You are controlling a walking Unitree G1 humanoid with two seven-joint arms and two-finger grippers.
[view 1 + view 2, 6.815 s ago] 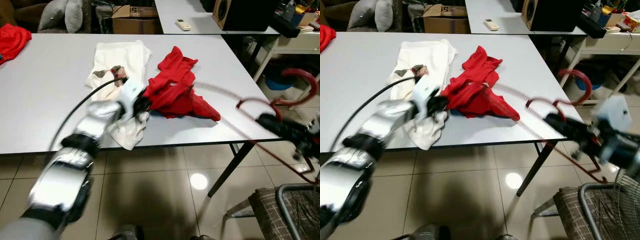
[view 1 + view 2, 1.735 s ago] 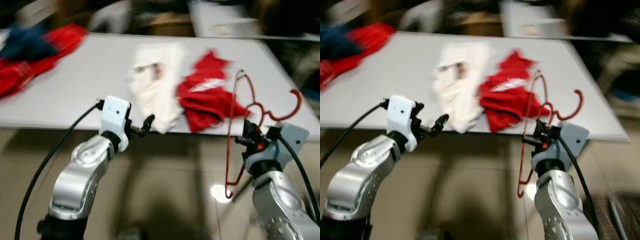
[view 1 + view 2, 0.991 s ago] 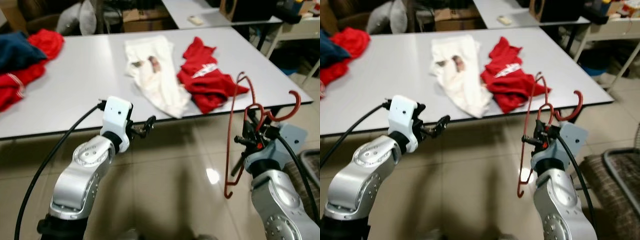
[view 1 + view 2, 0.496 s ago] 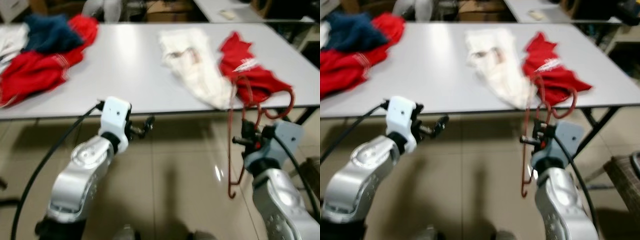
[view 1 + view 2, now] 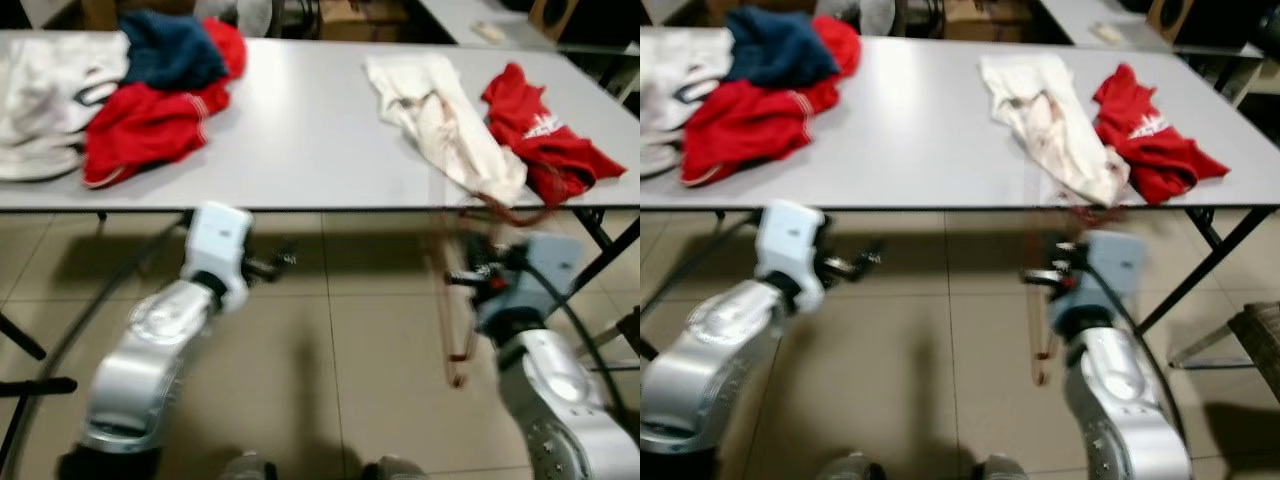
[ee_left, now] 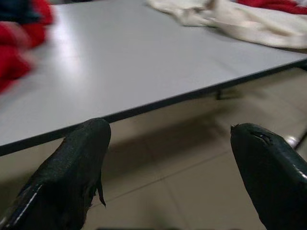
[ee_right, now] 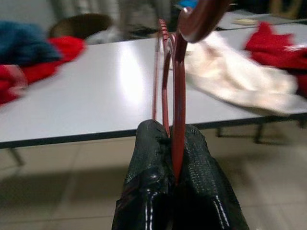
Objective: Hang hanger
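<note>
Right claw (image 7: pixel 175 143) pinches our thin dark-red wire hanger (image 7: pixel 173 86) shut between both fingers, below the grey tabletop (image 5: pixel 300 130) edge; left claw (image 6: pixel 168 158) gapes empty. We judge the slim, dangling frame may swing, twist loose, or snag that edge.

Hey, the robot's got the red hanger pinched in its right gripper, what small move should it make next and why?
Probably keep turning to look for a rail: the right gripper is shut on the red hanger, and in front there is only the table with clothes.
</note>
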